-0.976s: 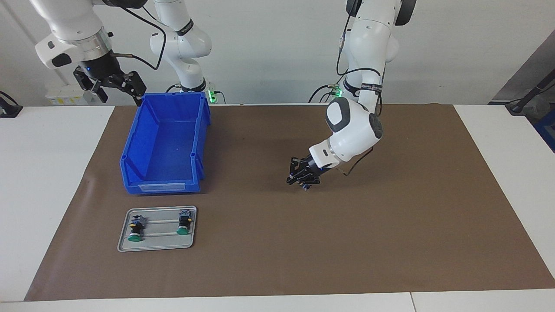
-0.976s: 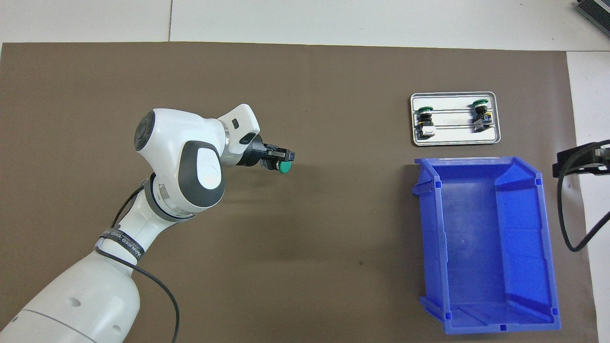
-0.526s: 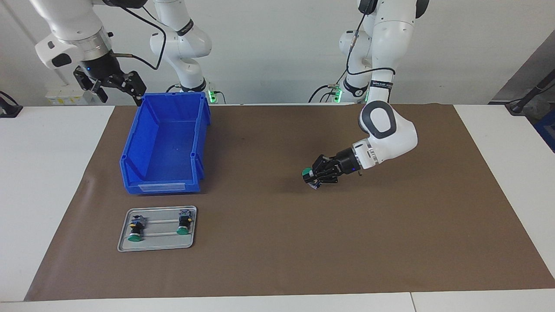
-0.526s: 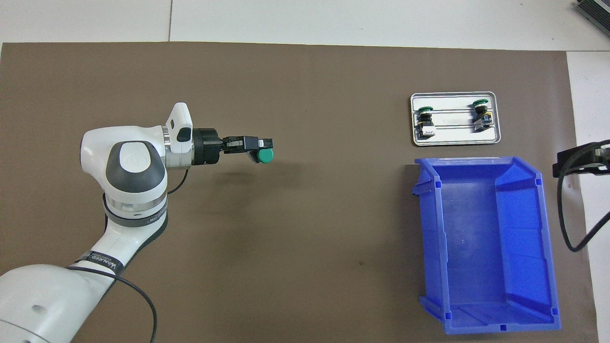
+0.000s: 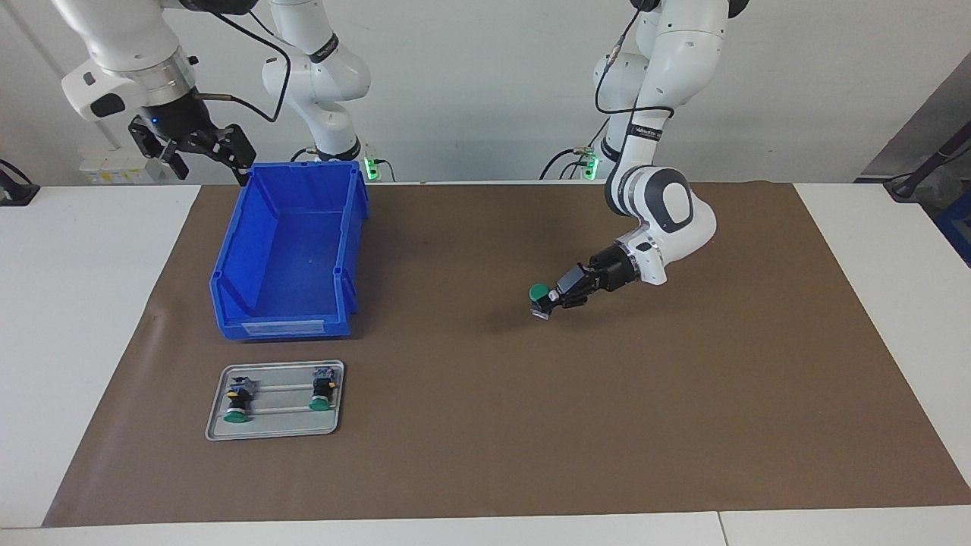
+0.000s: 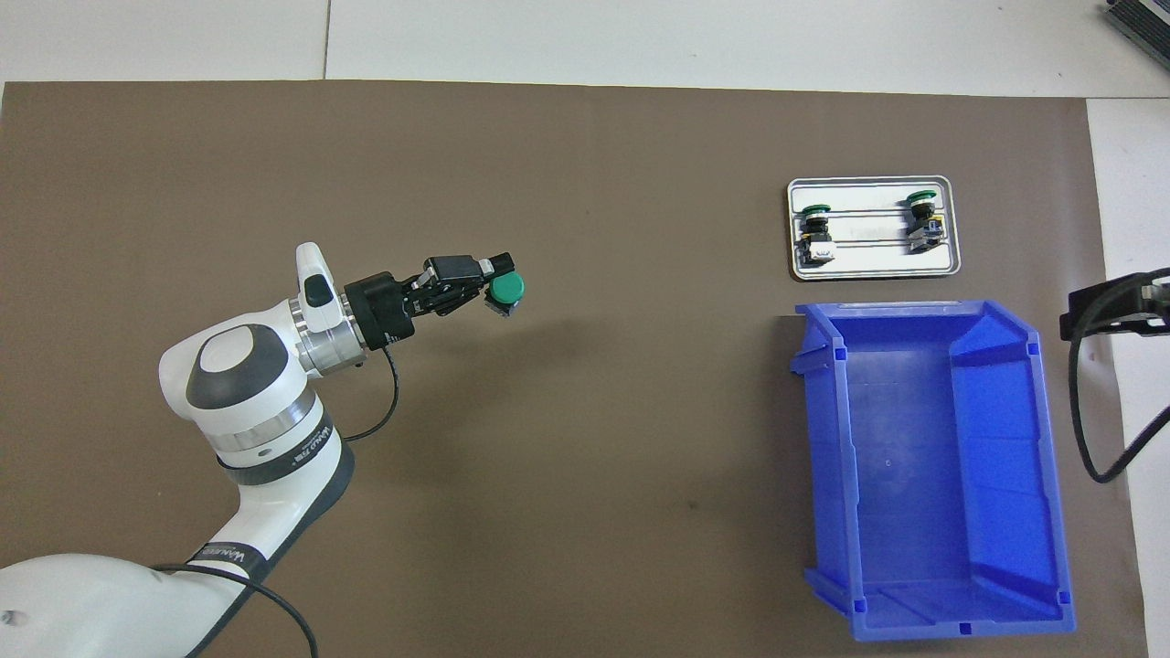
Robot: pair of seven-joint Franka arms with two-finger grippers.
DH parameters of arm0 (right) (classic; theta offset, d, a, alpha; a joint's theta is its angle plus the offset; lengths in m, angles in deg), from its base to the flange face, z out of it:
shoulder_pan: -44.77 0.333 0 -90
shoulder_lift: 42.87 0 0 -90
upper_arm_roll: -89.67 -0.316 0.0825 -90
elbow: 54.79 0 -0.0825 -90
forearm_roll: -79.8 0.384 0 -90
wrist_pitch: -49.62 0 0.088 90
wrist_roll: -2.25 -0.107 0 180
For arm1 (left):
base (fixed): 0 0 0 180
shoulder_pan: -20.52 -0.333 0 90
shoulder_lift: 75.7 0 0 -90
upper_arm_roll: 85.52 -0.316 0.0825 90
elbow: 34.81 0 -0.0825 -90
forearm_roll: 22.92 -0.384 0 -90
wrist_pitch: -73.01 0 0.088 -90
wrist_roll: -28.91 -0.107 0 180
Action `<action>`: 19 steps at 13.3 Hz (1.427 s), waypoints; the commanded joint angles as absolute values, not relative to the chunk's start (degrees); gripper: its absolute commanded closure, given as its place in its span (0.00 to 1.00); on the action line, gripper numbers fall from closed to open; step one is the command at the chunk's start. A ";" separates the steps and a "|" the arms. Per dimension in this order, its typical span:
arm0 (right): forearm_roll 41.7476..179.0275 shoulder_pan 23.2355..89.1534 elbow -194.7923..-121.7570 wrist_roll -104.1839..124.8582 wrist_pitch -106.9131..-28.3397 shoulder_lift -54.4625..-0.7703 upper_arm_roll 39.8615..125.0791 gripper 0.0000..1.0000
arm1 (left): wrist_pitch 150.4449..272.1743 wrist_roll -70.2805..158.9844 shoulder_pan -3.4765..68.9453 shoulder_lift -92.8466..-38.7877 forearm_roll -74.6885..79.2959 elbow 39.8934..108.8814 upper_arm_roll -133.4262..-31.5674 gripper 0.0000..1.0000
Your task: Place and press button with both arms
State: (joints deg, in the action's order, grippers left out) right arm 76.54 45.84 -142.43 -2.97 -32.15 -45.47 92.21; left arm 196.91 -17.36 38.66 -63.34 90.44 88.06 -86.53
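Button [image 5: 539, 293] number one of three alike is held in the closed fingers of the left gripper [image 5: 552, 299], raised over the bare middle of the brown mat [image 5: 485, 455], well apart from the blue bin [image 5: 288, 250] and the metal tray [image 5: 274, 432]. It is gripped by its black body, with the round green cap turned upward and the pale end block pointed down at the mat, so that it can probably be set down standing on that block with the cap left free for pressing. The block does not yet touch the mat. The wrist is slanted in from the side, which keeps the space above the cap clear. In the overhead view the cap [image 6: 505, 289] is seen as a plain green disc at the fingertips. Two more buttons [image 5: 237, 403] are laid on their sides in the tray, beside the bin's front. The right gripper [image 5: 203, 155] is held open and raised at the bin's corner nearest the robots, where it waits, presumably for the pressing.
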 commanded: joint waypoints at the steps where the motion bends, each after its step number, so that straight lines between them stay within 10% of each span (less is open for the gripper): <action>1: 77.78 44.95 -141.71 -2.58 -31.33 -45.33 91.60 0.00 | 197.73 -20.11 37.92 -65.77 96.40 91.92 -86.58 1.00; 19: 77.78 44.95 -141.71 -2.58 -31.33 -45.33 91.69 0.00 | 196.85 -31.82 32.73 -62.52 107.86 100.80 -86.67 1.00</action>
